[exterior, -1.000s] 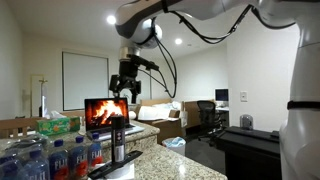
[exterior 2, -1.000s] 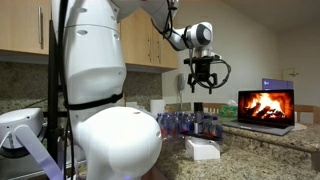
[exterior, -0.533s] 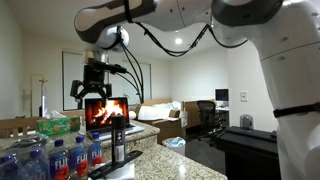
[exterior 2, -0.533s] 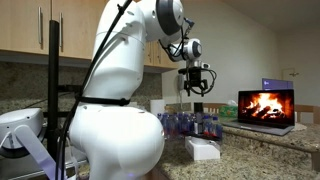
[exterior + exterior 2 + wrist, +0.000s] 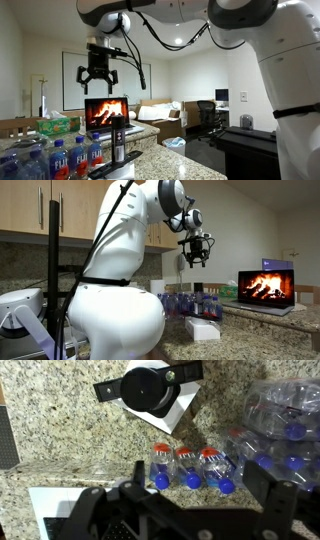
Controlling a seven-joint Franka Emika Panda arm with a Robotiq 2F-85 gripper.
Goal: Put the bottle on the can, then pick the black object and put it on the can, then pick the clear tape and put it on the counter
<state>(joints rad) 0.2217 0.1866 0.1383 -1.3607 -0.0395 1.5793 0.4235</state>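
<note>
Fingers wide and empty high above granite counter, slim dark upright bottle standing by open laptop; an off-centre descent could tip that tall bottle or knock the clear water bottles crowded beside it.

In an exterior view the laptop sits mid-left on the counter. The bottle stands upright just in front of it, apparently on a box at bottom centre. Water bottles fill the lower-left corner, w/ a tissue box behind them. The gripper hangs upper left, above the laptop. Wrist view: three capped bottles side by side at lower centre, box at top centre, a bottle pack at right.
</note>
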